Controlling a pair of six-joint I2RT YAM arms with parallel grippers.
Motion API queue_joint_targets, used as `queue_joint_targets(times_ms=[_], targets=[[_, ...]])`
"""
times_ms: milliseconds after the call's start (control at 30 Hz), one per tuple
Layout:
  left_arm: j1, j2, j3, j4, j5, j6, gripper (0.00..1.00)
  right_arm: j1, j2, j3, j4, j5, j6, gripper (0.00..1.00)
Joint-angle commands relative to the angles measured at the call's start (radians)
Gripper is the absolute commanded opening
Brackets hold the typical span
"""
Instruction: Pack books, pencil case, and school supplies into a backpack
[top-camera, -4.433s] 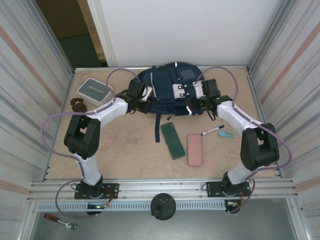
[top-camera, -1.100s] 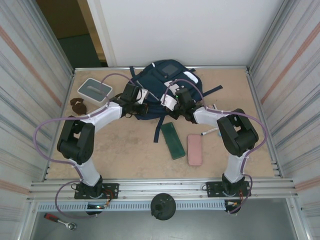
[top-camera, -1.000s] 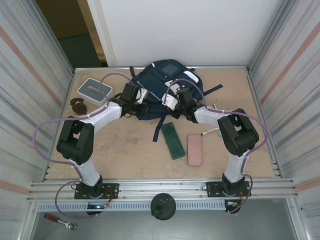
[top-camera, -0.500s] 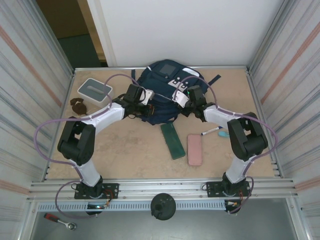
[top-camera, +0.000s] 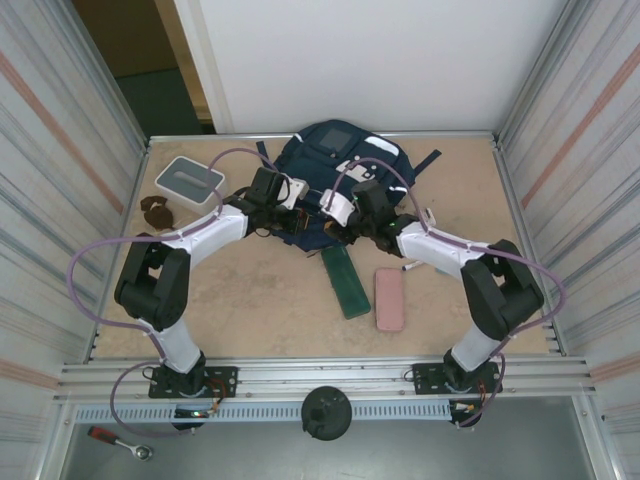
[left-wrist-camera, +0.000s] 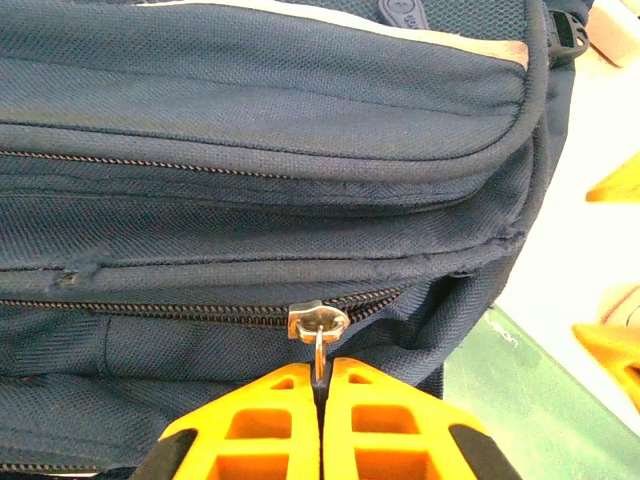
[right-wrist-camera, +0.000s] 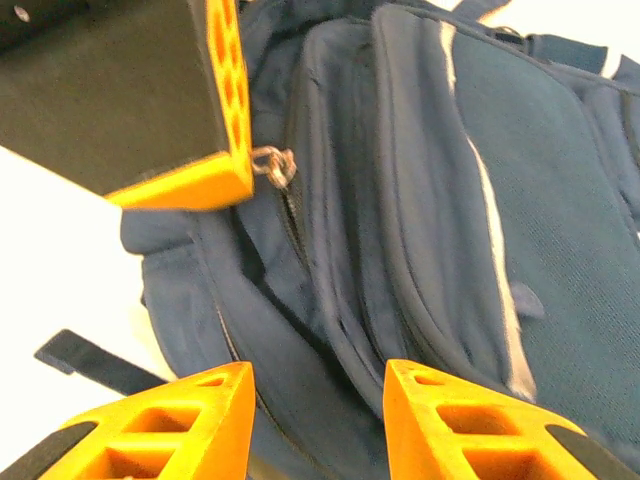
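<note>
worktop (top-camera: 250, 300): tan, speckled | white-and-grey square box (top-camera: 190, 179): far left, lying flat | small brown item (top-camera: 153, 209): near the box, apart from it, possibly a coiled strap, too small to tell | front rail (top-camera: 300, 378): metal, along the near edge | red-handled ratchet (top-camera: 120, 441): below the rail, left | black round knob (top-camera: 325, 411): below the rail, centre
</note>
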Motion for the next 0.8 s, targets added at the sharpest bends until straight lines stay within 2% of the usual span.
queue_joint_targets(times_ms=[0, 167, 233, 300, 433, 767], targets=[[0.011, -0.067, 0.017, 0.012, 0.024, -0.015, 0.0, 0.015, 0.056, 0.059, 0.013, -0.004, 0.009, 0.38], [0.012, -0.075, 0.008, 0.017, 0.022, -0.015, 0.0, 0.021, 0.123, 0.09, 0.047, 0.044, -0.003, 0.32], [0.017, -0.078, 0.004, 0.018, 0.021, -0.015, 0.0, 0.023, 0.129, 0.086, 0.056, 0.07, -0.012, 0.25], [0.025, -0.082, -0.001, 0.02, 0.015, -0.019, 0.0, 0.024, 0.117, 0.067, 0.064, 0.09, -0.017, 0.13], [0.052, -0.093, -0.013, 0.019, -0.029, -0.019, 0.0, 0.01, 0.066, 0.014, 0.07, 0.113, -0.014, 0.02], [0.178, -0.068, -0.006, 0.004, -0.1, -0.01, 0.0, -0.059, -0.033, -0.094, 0.072, 0.133, 0.004, 0.0]])
